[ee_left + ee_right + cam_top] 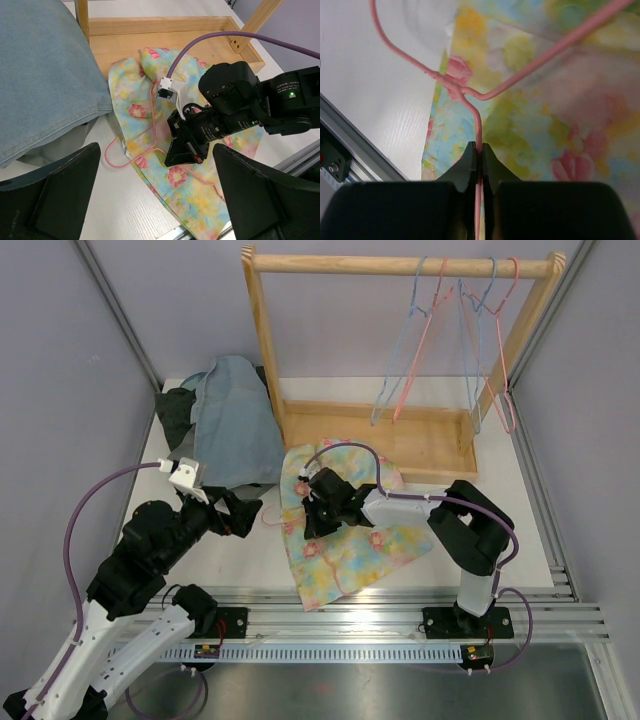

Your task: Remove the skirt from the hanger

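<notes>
Right tool [479,150]: I have it clenched on one straight run of the thin pink wire hanger [470,95], probably so that I can draw the wire out.
Hanger: lies flat on the yellow-and-blue floral cloth skirt [560,115], with its hook past the hem.
Skirt: spread on the white surface [240,560], before the wooden rack [400,430], not yet freed.
Left tool [240,512]: released and held wide beside the hook, idle high above the table.

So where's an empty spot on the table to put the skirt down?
Bare table lies between the left arm and the skirt; a smaller strip sits right of the right arm, before the wooden rack. The back left is crowded with a clothes pile.
</notes>
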Available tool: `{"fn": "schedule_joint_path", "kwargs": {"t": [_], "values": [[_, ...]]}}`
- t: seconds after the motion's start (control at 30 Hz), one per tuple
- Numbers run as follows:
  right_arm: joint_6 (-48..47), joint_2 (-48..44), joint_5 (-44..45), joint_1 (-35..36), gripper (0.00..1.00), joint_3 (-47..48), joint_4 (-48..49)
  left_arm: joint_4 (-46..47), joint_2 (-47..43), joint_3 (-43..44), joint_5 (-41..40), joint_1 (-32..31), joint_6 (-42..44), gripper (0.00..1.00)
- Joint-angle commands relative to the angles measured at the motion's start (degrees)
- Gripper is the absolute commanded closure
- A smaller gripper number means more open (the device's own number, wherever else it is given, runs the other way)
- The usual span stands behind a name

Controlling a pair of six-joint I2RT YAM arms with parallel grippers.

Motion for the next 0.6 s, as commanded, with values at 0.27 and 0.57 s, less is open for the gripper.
{"fn": "schedule_joint_path", "kwargs": {"t": [0.27,0.57], "values": [[1.25,-8.11,-0.76,0.42,1.0,2.03,-1.17,1.74,0.06,-0.33,0.74,-0.26,-0.58,0.01],[0.89,-23.06,1.88,0.51,1.0,19.07,-14.53,3.14,2.34,0.55,1.61,-0.26,-0.32,0.01]]}}
